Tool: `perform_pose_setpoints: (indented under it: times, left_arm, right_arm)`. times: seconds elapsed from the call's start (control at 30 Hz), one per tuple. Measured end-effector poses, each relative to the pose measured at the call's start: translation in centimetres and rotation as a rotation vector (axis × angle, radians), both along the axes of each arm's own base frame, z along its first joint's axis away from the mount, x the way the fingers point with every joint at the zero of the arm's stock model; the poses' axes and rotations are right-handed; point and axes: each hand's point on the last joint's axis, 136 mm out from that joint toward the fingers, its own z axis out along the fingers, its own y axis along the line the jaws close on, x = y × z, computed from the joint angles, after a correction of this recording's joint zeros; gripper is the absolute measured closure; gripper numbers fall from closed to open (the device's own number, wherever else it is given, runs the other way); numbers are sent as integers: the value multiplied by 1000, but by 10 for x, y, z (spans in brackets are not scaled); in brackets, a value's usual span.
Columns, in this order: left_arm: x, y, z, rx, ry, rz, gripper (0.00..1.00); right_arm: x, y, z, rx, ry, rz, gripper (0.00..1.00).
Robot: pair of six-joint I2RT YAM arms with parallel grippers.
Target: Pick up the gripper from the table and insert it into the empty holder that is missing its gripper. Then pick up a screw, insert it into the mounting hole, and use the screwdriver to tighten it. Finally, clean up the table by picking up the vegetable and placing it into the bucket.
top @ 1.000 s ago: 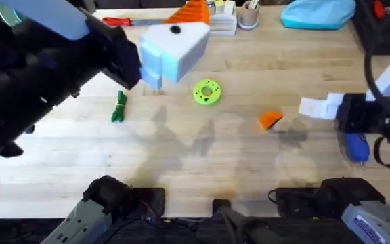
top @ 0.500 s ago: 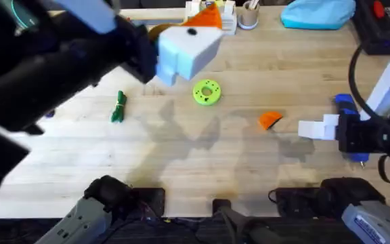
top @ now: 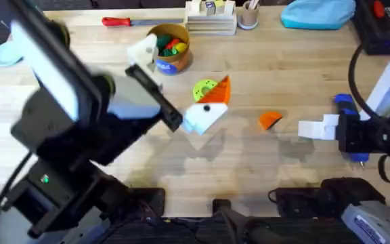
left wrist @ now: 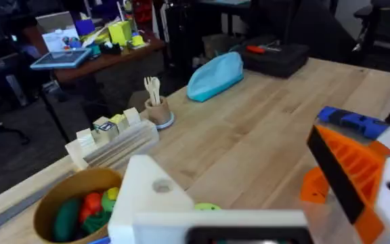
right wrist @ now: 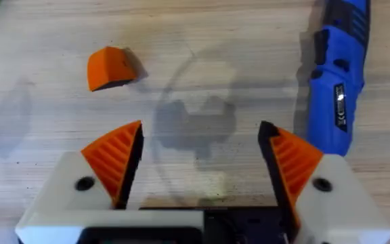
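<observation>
Frankly, my worry starts with the left hand (top: pixel 180 78). It hangs spread wide and empty, low over the green disc (top: pixel 205 91), and a careless swing could knock the disc into the loose orange fingertip (top: pixel 270 120). That fingertip lies flat on the bench (top: pixel 283 61) just right of the disc, apart from everything. Its sloped faces may let it squirt out of a pinch. The bare white mount (left wrist: pixel 147 196) that wants it is, I judge, the left hand's own finger, so any wobble there would spoil the fit. The right hand (right wrist: pixel 202 163), right of the disc and beyond the fingertip, is open and holds nothing. The blue driver (right wrist: pixel 337 81) lies close beside it and could roll if nudged.

My count:
- one bucket (top: pixel 170 49), left of the disc and behind it, with toys inside
- one red screwdriver (top: pixel 124 22)
- one disc
- one loose fingertip
- three mounted orange pads
- one blue driver

I cannot make out any screws.
</observation>
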Motion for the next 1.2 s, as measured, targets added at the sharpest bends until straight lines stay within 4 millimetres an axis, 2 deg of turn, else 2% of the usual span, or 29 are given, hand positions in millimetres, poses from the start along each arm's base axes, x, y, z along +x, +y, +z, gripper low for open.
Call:
perform_pose_setpoints:
  times: [0.23, 0.4, 0.53, 0.67, 0.73, 0.8, 1.2]
  left_arm:
    - [-20, 10, -38, -30, -47, -8, 9]
    - [-27, 14, -52, -45, -71, -13, 9]
    - [-35, 12, -63, -53, -85, -45, 10]
    - [-45, 9, -89, -23, -35, -95, 9]
    - [-49, 7, -92, -17, -24, -119, 9]
    - [-53, 4, -104, 7, 20, -142, 9]
    - [-55, 2, -107, 14, 33, -160, 9]
  right_arm:
    - [0, 0, 0, 0, 0, 0, 10]
    - [0, 0, 0, 0, 0, -1, 10]
    - [0, 0, 0, 0, 0, 0, 10]
    - [0, 0, 0, 0, 0, 0, 9]
    - [0, 0, 0, 0, 0, 0, 10]
    - [0, 0, 0, 0, 0, -1, 10]
    - [0, 0, 0, 0, 0, 0, 10]
